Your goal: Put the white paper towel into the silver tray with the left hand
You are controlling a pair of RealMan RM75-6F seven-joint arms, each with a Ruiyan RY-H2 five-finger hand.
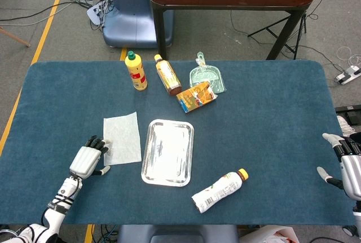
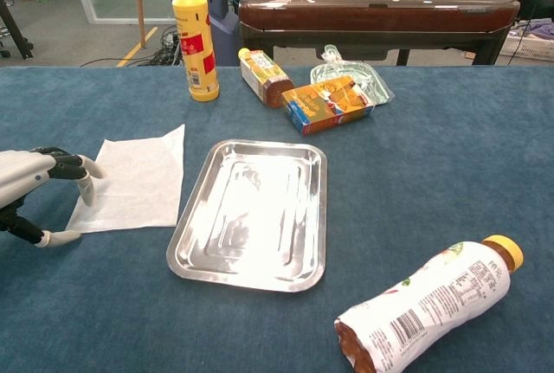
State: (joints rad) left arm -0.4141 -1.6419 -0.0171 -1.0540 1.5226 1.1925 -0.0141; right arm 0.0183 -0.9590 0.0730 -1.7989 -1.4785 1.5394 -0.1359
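Paper towel [image 1: 122,138], white and flat, lies on the blue table cover [image 1: 271,119] just left of the silver tray [image 1: 148,167], its long axis running away from the robot and roughly parallel to the tray's long side; a narrow strip of cloth shows between the two, so they look near but not touching. The left hand [image 1: 88,160] sits at the towel's near left corner, fingers [image 2: 65,165] reaching onto or just over the edge, thumb low beside it; the towel is not lifted, and whether the fingertips actually press it cannot be told from either view, so the hand reads as spread with nothing held. From that hand the towel lies forward and to its right, and the tray lies further right again, so the coming move is judged to be a pinch at this corner followed by a short carry rightward. The right hand [image 1: 344,161] hovers far off at the table's right edge, fingers apart and holding nothing, well away from the towel. Beyond lie a yellow bottle [image 1: 136,71], a brown bottle [image 1: 167,74], an orange carton [image 1: 196,96], a green dustpan [image 1: 207,76], and nearer, a fallen drink bottle [image 1: 220,191].
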